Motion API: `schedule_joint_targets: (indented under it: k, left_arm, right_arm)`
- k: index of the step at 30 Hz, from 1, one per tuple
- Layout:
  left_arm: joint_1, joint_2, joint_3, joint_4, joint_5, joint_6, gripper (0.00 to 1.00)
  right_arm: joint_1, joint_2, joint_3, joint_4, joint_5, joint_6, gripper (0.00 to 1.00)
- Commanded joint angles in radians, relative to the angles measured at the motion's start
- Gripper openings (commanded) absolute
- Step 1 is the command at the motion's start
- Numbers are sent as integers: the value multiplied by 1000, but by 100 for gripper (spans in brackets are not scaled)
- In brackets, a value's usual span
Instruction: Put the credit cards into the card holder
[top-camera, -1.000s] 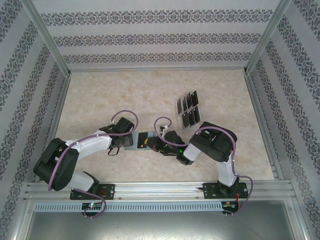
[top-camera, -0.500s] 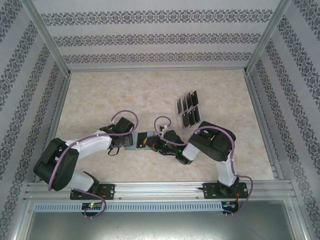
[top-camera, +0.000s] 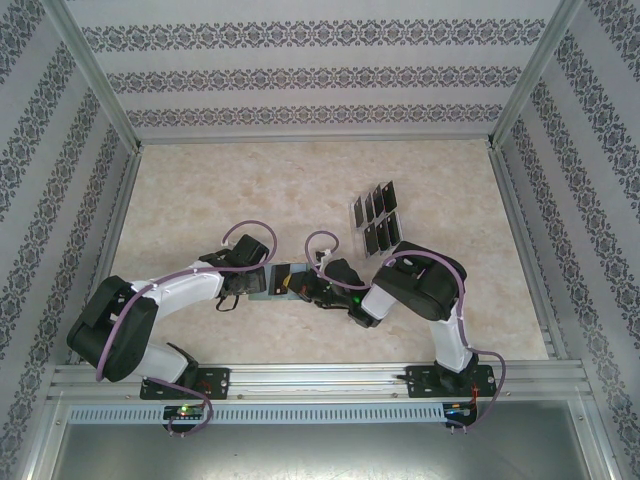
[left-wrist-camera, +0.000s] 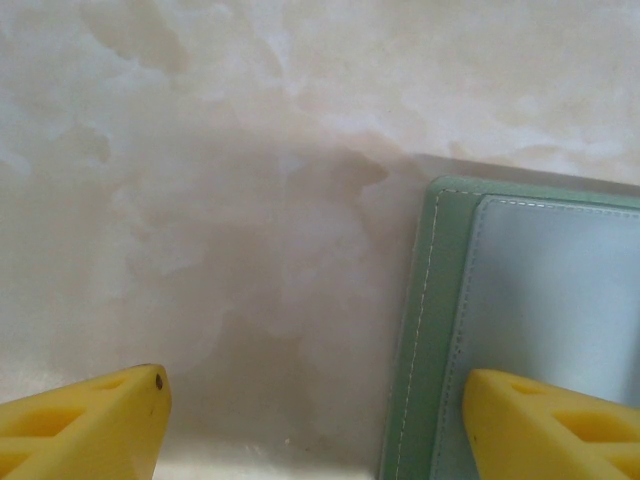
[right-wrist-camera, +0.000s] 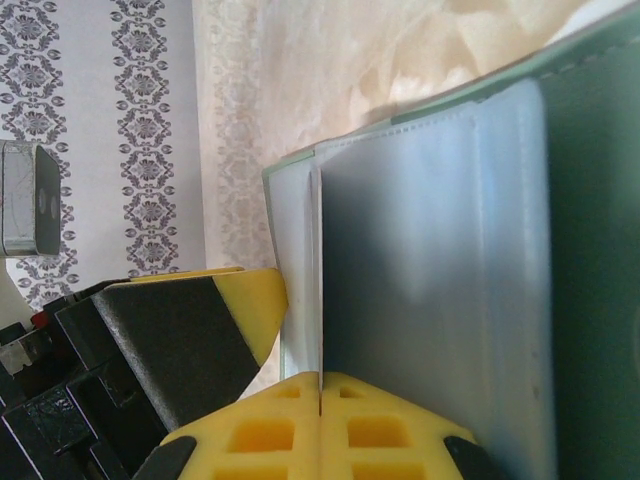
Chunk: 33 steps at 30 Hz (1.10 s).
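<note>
Lying flat at the centre of the top view, the card holder (top-camera: 283, 282) ran its long axis roughly left to right between the 2 arms. The right tool (right-wrist-camera: 320, 395), at its right end, was pressed together on a thin edge, though I could not tell whether that was a card or a flap. The left tool (left-wrist-camera: 312, 400) stood spread astride its left border. More credit cards (top-camera: 390, 229) sat in a clear tray (top-camera: 357, 212) to the upper right, nearer the right arm. Open worktop (top-camera: 230, 190) lay above.

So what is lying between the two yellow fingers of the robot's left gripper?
In the left wrist view, the gap is mostly bare beige marbled tabletop, plus the stitched left edge of the flat sage-green card holder.
</note>
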Motion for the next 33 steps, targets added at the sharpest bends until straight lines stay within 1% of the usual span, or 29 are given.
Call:
schedule_joint_targets:
  k: [1,5,6,9,10,12,19,23,33]
  left_arm:
    - [-7,12,-22,-43,-22,-9,78]
    - [-9,11,-20,-44,-22,-9,78]
    - [-9,11,-20,-43,-22,-8,78]
    - [-8,11,-21,-43,-22,-11,78]
    - [-9,11,-20,-44,-22,-10,78]
    - [-10,9,-20,-45,-20,-12,78]
    - [-12,4,-20,-45,-22,-12,78]
    - [-12,6,-17,-40,-20,-12,78]
    - [-12,11,-16,-34,-15,-12,78]
  right_arm:
    - [10,42,11,-72,-39,4,0]
    - [9,47,22,-86,-53,5,0]
    - [8,45,23,-92,-57,5,4]
    - [0,26,20,-122,-52,-1,20]
    - [-1,14,18,-138,-51,-7,23]
    - [-8,-19,21,-199,-52,-29,29]
    - [-24,-131,63,-471,-52,-129,42]
    - [-37,-158,88,-561,-56,-163,53]
    - [-45,-128,177,-662,-94,-210,54]
